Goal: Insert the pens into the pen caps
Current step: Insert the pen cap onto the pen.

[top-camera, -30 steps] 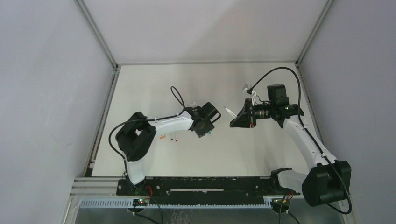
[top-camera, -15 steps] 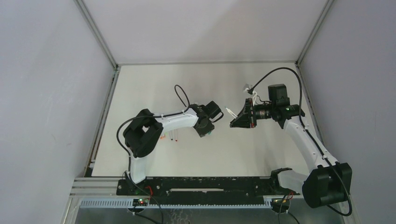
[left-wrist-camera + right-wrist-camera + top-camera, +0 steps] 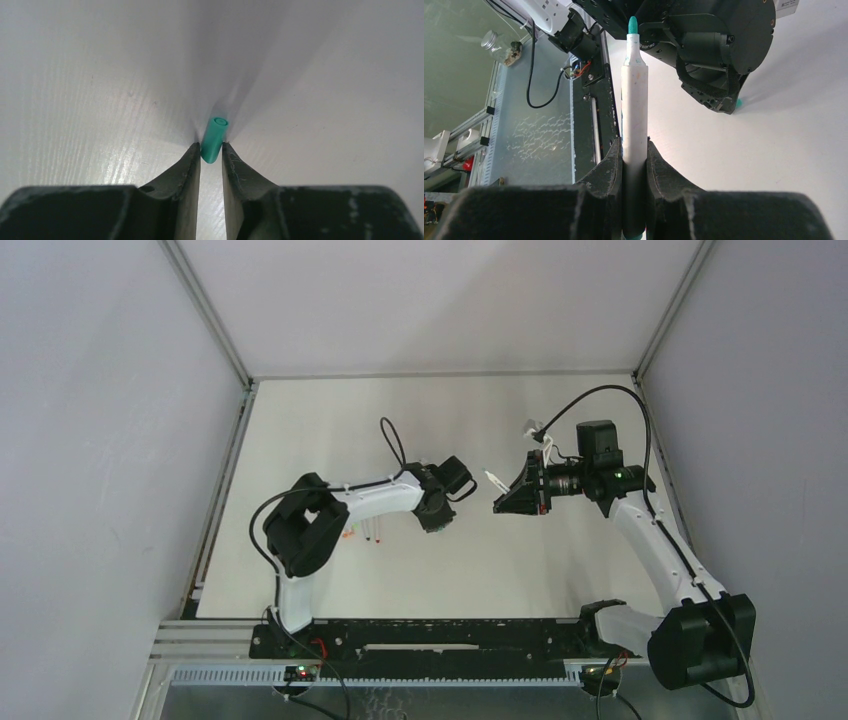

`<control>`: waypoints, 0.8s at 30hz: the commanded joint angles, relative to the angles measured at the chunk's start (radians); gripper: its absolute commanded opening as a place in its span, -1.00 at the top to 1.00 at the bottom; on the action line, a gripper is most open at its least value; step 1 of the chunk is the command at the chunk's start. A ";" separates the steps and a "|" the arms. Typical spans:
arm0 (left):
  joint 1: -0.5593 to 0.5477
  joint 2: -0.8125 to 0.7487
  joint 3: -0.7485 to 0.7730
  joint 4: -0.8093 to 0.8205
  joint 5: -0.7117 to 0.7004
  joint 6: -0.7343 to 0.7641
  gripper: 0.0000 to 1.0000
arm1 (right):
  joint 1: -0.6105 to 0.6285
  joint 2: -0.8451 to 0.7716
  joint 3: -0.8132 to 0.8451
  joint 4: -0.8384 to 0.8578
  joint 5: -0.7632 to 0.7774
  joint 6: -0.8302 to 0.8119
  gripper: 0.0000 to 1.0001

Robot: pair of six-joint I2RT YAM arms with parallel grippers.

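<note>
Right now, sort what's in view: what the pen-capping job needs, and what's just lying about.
For the job: teal cap; teal-tipped pen in the right claw; loose pens.
Lying about: glass jar; black cable.

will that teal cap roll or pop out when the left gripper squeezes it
The teal cap is a smooth round cylinder lying on its side on the table, so it probably rolls easily. The left gripper pinches only its near end, so it may pivot or squirt out. Small and hollow, it is likely very light.
</note>
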 commanded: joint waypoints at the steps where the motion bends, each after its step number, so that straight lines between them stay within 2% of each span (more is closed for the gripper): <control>1: 0.007 -0.015 -0.065 -0.012 -0.004 0.183 0.49 | -0.007 -0.021 0.032 0.015 -0.025 0.006 1.00; 7: 0.006 -0.051 -0.144 0.029 0.001 0.407 0.58 | -0.008 -0.019 0.032 0.013 -0.026 0.004 1.00; 12: 0.006 -0.069 -0.229 0.068 0.029 0.494 0.61 | -0.009 -0.012 0.032 0.011 -0.026 0.002 1.00; 18: 0.007 -0.130 -0.326 0.110 -0.016 0.594 0.62 | -0.009 -0.009 0.032 0.013 -0.030 0.001 1.00; 20: 0.006 -0.164 -0.335 0.113 -0.060 0.630 0.56 | -0.009 -0.008 0.032 0.012 -0.031 -0.001 1.00; 24: 0.006 -0.211 -0.324 0.110 -0.109 0.688 0.24 | -0.010 -0.007 0.032 0.010 -0.031 -0.003 1.00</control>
